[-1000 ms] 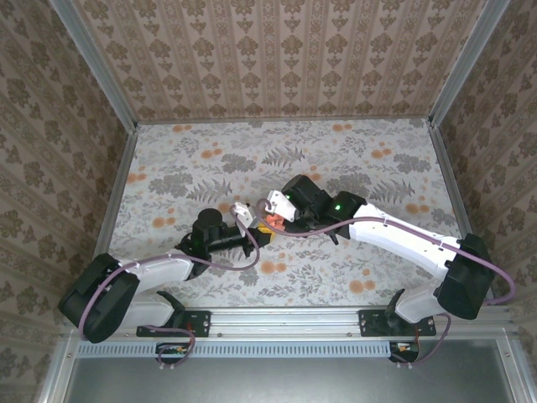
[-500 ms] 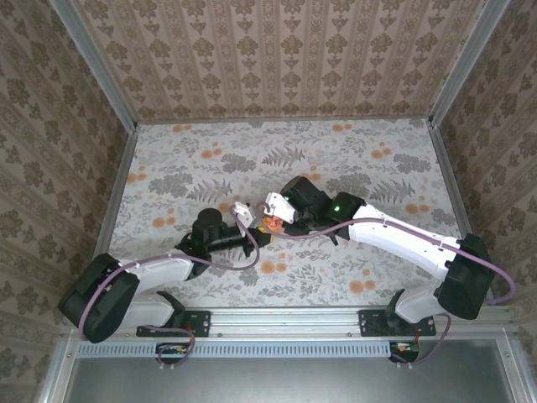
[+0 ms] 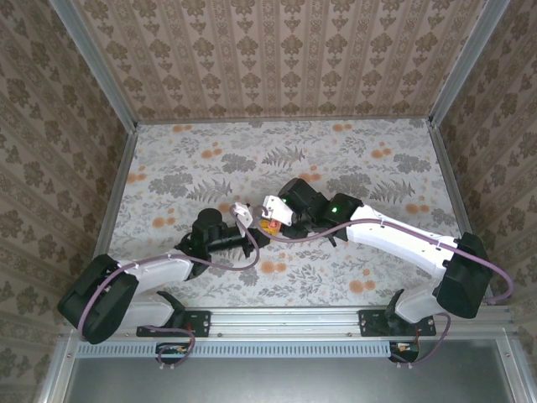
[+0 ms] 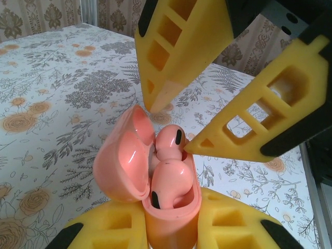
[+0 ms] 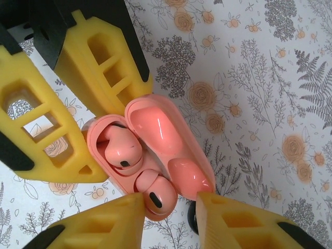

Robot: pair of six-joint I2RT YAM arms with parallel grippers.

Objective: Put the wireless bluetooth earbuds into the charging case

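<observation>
Left wrist view, looking over the charging case [image 4: 172, 228]: pinched at its base between the closed-in fingers of the left gripper [image 4: 168, 220], with the lid [image 4: 122, 166] swung back on its hinge. Held up off the worktop [image 3: 377, 168], roughly over its middle and a little toward the left edge.

Counting the wireless bluetooth earbuds [image 4: 167, 142]: two, both salmon-pink like the case and both sitting inside its walls, the far earbud standing a little higher than the near earbud [image 4: 168, 181]. Heads above the rim on both. Impossible to say from here whether pressed fully home.

Above them, the right gripper [image 4: 174, 127]: fingers parted and gripping nothing, tips on either side of the far earbud, one tip just beside it. Touching or not, hard to say.

Judging progress: insertion done or very nearly so. Probably left to do: draw the right fingers clear, press the higher earbud down if proud, then perhaps shut the lid, not yet closed.
</observation>
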